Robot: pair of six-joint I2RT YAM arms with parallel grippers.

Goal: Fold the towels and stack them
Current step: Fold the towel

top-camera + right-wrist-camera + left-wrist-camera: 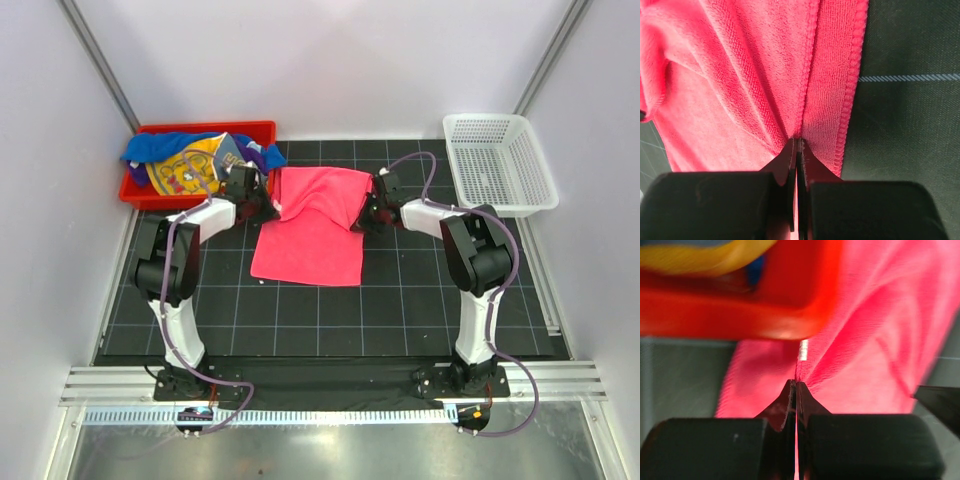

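Note:
A hot pink towel lies on the black mat, its far edge lifted and folded toward me between both arms. My left gripper is shut on the towel's far left corner, close to the red bin. In the left wrist view the pink cloth runs pinched into the left gripper. My right gripper is shut on the far right corner; the hemmed pink towel is bunched at the right gripper. More towels, blue, yellow-orange and purple, are heaped in the bin.
The red plastic bin stands at the back left, its rim just beyond my left fingers. A white mesh basket sits at the back right. The black gridded mat covers the table between white walls.

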